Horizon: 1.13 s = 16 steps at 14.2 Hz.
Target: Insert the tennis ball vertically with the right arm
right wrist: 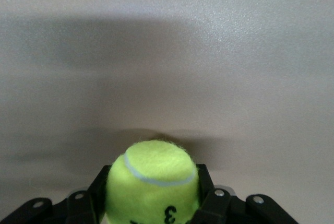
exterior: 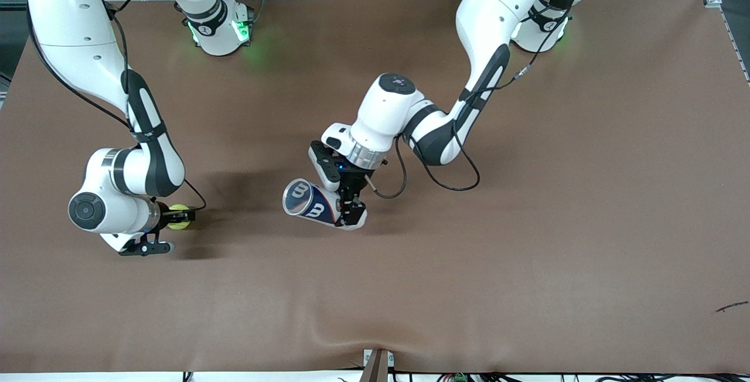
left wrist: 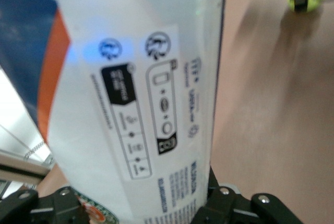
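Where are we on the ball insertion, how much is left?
Done: the left gripper is shut on the can, holding it tilted over mid-table. In hand: the right gripper has its fingers around the tennis ball, low at the right arm's end. Left: carrying the ball over and putting it into the can's open mouth.

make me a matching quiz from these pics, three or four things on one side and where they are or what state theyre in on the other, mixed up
Things:
1. tennis ball
2. ball can
3. left gripper
4. table

Places or states:
A. brown surface beneath both arms
B. shut on a tilted tube with a blue and white label
C. yellow-green, between the fingers of the right gripper
D. tilted, open mouth toward the right arm's end

Pairs: 1-C, 2-D, 3-B, 4-A
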Each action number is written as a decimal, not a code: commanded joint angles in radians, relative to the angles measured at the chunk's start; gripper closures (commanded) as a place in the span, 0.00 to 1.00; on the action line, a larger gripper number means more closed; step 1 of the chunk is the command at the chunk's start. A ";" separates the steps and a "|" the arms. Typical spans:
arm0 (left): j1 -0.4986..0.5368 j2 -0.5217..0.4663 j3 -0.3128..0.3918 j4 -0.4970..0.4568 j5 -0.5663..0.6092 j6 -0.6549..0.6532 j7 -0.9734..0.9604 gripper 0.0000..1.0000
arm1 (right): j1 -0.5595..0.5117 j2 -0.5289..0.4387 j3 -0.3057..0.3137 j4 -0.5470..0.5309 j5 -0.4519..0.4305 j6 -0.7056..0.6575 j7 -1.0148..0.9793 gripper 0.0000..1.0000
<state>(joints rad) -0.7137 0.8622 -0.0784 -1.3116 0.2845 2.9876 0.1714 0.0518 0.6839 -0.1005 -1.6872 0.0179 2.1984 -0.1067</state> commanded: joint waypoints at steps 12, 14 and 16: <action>-0.013 0.268 -0.026 -0.012 -0.105 0.567 -0.116 0.27 | 0.014 -0.115 0.028 0.121 0.063 -0.110 0.073 0.76; -0.013 0.288 -0.027 -0.011 -0.104 0.568 -0.116 0.27 | 0.034 -0.129 0.045 0.176 0.120 -0.230 0.177 0.76; -0.015 0.291 -0.027 -0.012 -0.104 0.568 -0.116 0.26 | 0.083 -0.129 0.045 0.248 0.125 -0.314 0.299 0.76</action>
<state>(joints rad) -0.7236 1.1442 -0.1036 -1.3402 0.1965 3.5455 0.0637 0.0940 0.5676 -0.0589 -1.5001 0.1263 1.9641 0.0777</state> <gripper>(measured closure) 0.260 0.317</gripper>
